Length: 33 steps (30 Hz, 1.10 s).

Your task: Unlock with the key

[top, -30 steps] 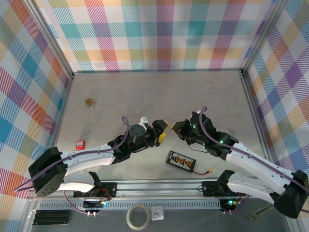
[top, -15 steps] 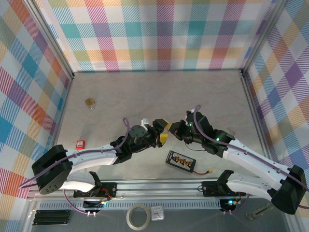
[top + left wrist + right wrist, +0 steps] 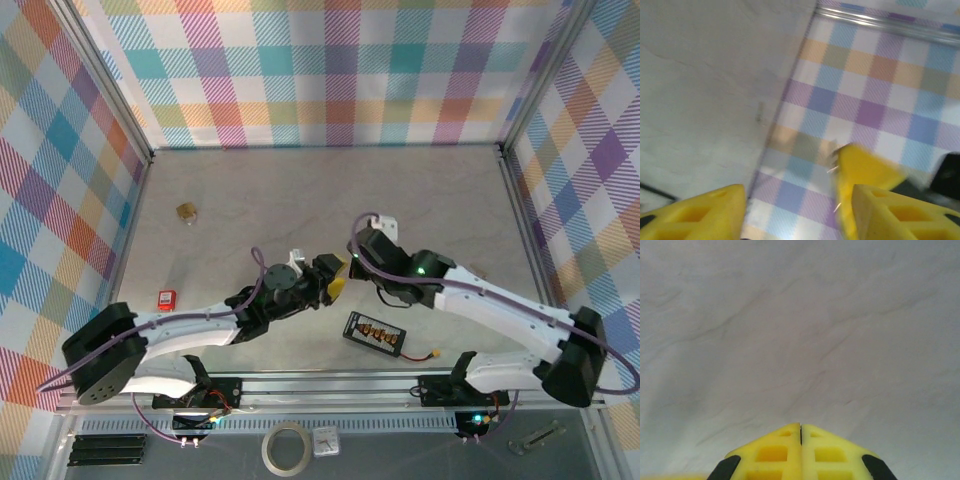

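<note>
Near the middle of the surface [image 3: 300, 190], toward its near edge: left gripper [image 3: 340, 277] [image 3: 799, 192], jaws standing apart with a clear gap between the yellow fingers. In its wrist view a blurred yellow shape [image 3: 865, 167] sits just inside one finger; what it is cannot be told.

Just beside it, on the right: right gripper [image 3: 356, 263] [image 3: 800, 426], its tip close to the left one. Jaws pressed together, with the seam closed in its wrist view and bare surface beyond.

Toward the far-left corner: small brass padlock [image 3: 186, 211], lying alone, well apart from both grippers.

By the left edge: small red item [image 3: 167, 298].

Close to the near edge, right of centre: black board [image 3: 373, 332] with gold connectors, and a red lead running to a yellow plug [image 3: 437, 354].

By the right edge: small tan item [image 3: 472, 269], too small to identify.

Key: place cannot be told.
</note>
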{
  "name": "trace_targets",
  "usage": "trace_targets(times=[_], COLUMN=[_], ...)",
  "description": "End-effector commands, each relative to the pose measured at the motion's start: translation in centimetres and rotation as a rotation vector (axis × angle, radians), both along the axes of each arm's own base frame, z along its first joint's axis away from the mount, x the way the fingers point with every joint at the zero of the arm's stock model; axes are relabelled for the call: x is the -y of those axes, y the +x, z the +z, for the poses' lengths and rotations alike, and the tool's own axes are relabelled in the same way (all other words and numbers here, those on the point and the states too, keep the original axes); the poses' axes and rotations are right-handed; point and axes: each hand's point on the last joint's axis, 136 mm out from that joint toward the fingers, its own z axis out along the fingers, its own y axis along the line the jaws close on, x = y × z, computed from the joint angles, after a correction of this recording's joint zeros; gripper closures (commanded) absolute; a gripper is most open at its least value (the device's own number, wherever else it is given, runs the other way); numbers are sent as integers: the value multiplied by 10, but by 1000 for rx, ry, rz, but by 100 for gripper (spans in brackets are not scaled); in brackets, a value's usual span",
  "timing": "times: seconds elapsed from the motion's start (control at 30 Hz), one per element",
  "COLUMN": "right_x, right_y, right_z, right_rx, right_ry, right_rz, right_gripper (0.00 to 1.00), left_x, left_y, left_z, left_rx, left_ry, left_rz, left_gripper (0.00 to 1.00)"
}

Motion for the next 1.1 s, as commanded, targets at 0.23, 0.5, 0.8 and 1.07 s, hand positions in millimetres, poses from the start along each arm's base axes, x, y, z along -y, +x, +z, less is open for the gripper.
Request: trace_targets(times=[0.23,0.5,0.8,1.07], right_x=[32,5,-14,-24], right_y=[45,37,15,-1], right_z=[10,22,28,17], right_rx=[2,-40,-27,-37], right_ry=[-114,75,321,484], right_rz=[30,116,187,200], right_gripper=[100,100,100,100], left_x=[-53,-11,26,22], left_y=[-13,-10,6,16], left_z=[29,38,25,38], left_rx=[244,306,76,11], left_ry=[361,246,-119,-230], left_rz=[-29,-133,-62,38], left_gripper=[25,25,21,20])
